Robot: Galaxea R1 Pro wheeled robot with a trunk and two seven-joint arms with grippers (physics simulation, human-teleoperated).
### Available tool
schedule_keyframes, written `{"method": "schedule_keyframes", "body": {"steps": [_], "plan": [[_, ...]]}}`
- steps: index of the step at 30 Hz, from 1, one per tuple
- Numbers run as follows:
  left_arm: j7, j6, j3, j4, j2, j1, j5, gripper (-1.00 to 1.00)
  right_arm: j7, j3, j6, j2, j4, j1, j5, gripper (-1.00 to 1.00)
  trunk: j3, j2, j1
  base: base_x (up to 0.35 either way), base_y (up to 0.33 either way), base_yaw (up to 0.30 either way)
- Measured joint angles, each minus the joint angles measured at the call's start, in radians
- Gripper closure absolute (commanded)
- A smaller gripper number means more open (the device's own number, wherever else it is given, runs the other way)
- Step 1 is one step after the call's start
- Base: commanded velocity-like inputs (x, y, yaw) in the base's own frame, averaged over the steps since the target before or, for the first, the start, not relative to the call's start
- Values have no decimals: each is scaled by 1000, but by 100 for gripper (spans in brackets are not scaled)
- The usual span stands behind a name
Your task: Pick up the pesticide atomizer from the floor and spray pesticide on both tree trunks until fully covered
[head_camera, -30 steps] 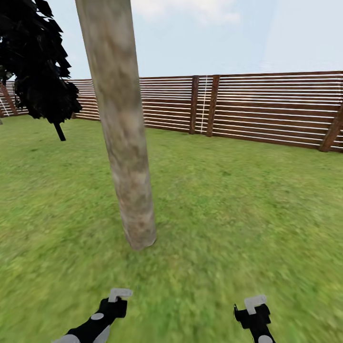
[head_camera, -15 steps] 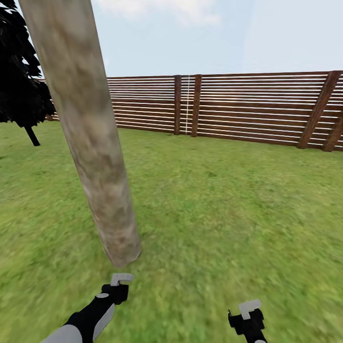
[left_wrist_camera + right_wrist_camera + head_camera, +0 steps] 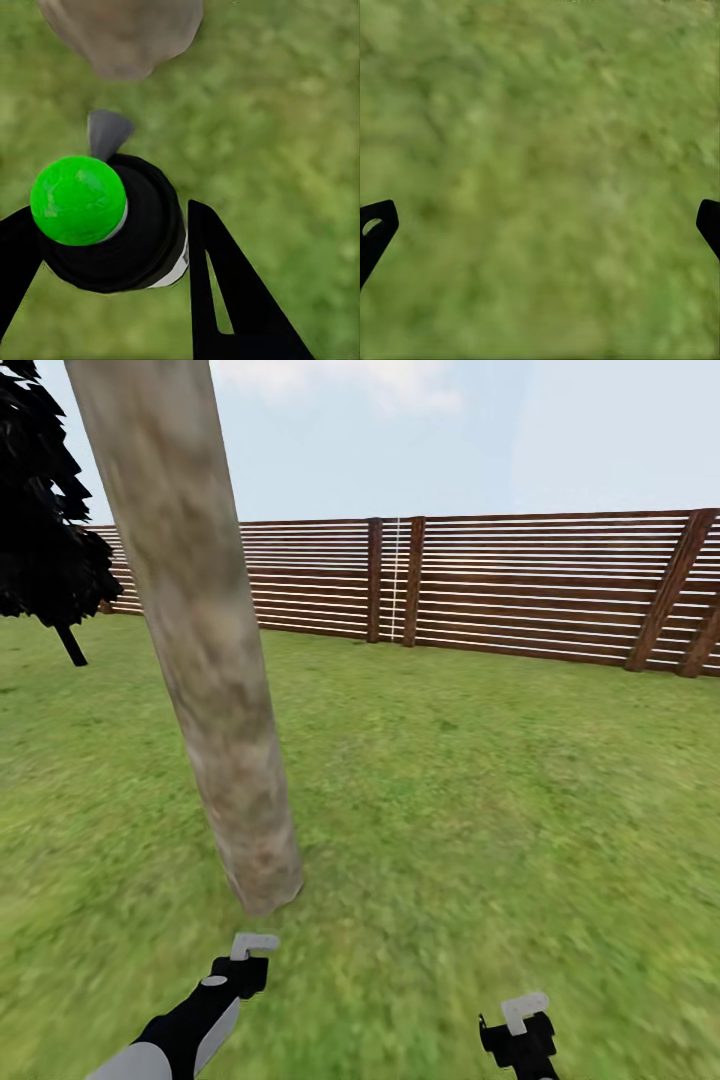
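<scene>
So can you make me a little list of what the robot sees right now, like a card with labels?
place: grass lawn with a brown slat fence
nearest thing: tree trunk, just ahead of the left gripper
left gripper: shut on the pesticide atomizer, its top green
right gripper: open, fingers wide apart over grass
also there: black tree near the fence

The tree trunk [image 3: 205,650] is a thick, smooth, mottled grey-brown and beige cylinder, bare of branches, rising from the green grass lawn [image 3: 480,780] and leaning slightly. The pesticide atomizer [image 3: 112,225] is a round black body topped by a bright green cap with a grey nozzle, seen end-on, its nozzle toward the trunk's base [image 3: 124,34]
</scene>
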Motion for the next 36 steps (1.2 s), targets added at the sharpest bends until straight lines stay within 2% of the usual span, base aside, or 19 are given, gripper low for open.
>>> {"method": "schedule_keyframes", "body": {"steps": [4,6,9,10,13,14,15,17,20,22,23,24,25,26,28,30,32,34,36], "plan": [[3,-2,0,-1,-1,0,0,100,0,0,0,0,0,0,0,-100,0,0,0,179,45,4],[2,-2,-5,-7,-10,-2,1,100,0,0,0,-1,0,0,0,-100,0,0,0,26,6,142],[-1,8,-6,-77,-21,-7,-1,100,0,0,1,-1,-1,0,0,-100,0,0,0,6,1,185],[-2,10,-2,-93,-13,-8,3,100,0,0,0,-1,-1,0,0,-100,0,0,0,1,0,44],[-9,29,45,-101,48,-11,13,100,0,0,0,-1,-2,0,0,-100,0,0,0,0,0,17],[-11,51,51,-103,60,-10,15,100,0,-1,0,-1,-2,0,0,-100,0,0,0,0,0,2],[-12,79,54,-105,62,-10,11,100,0,-1,1,-1,-2,0,0,-100,0,0,0,0,0,0],[-13,94,52,-118,42,-14,10,100,1,0,1,-1,-1,0,0,-100,0,0,0,0,0,0],[-14,116,47,-134,-14,-16,10,100,3,0,1,0,0,0,0,-100,0,0,0,0,0,0],[-16,157,51,-148,-21,-21,2,100,2,0,2,-1,-1,0,0,-100,0,0,0,0,0,0],[-16,162,52,-156,-16,-22,1,100,2,0,1,-1,-2,0,0,-100,0,0,0,0,0,0],[-17,166,56,-169,2,-23,-1,100,2,0,2,-1,-2,0,0,-100,0,0,0,0,0,0],[-19,169,57,-195,51,-23,14,100,2,0,2,-2,-3,0,0,-100,0,0,0,0,0,0],[-28,173,60,-209,107,-23,11,100,2,0,2,-3,-4,0,0,-100,0,0,0,0,0,0],[-76,192,59,-224,141,-23,18,100,2,0,2,-4,-4,0,1,-100,0,0,0,0,0,0],[-112,206,53,-241,141,-23,20,100,2,1,2,-4,-3,0,1,-100,0,0,0,0,0,0],[-118,224,52,-288,133,-23,23,100,2,1,2,-4,-3,0,1,-100,0,0,0,0,0,0],[-118,276,52,-344,132,-19,20,100,2,2,1,-4,-3,0,1,-100,0,0,0,-137,36,0],[-118,316,56,-407,152,-16,16,100,2,2,2,-4,-2,0,1,-100,0,0,1,-246,64,0]]}}
